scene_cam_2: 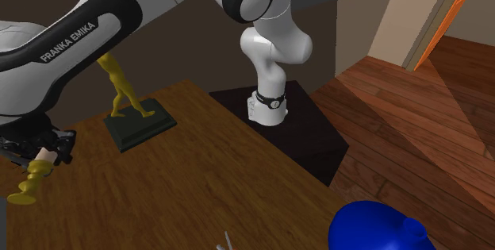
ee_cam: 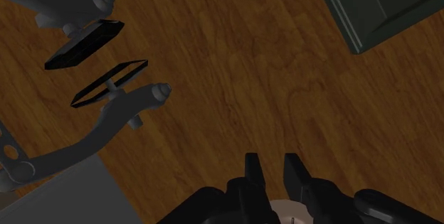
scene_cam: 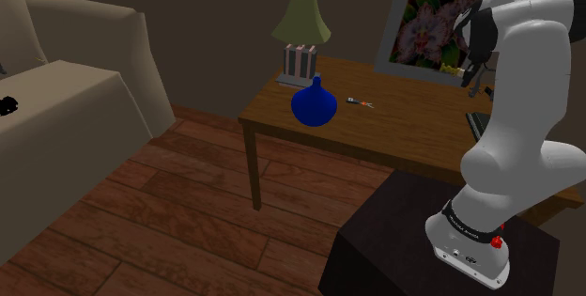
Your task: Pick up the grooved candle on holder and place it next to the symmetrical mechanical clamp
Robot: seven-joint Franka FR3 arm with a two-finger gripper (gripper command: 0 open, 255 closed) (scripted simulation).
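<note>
Wooden tabletop [ee_cam: 235,59], plank floor [scene_cam: 188,200], dim living room. Gripper [ee_cam: 272,169] is pinched nearly closed on the grooved candle on holder [scene_cam_2: 33,178], which hangs just below the fingers. Looks like the carry step to me. Next it'd need to swing over beside the grey clamp [ee_cam: 107,94], off to one side of the fingers, then lower.

The end effector [scene_cam_2: 41,158] is hiding the top of the candle on holder [scene_cam_2: 32,182]; picture edges are cutting off the blue vase [scene_cam_2: 373,226] and the grey clamp [ee_cam: 107,121].
</note>
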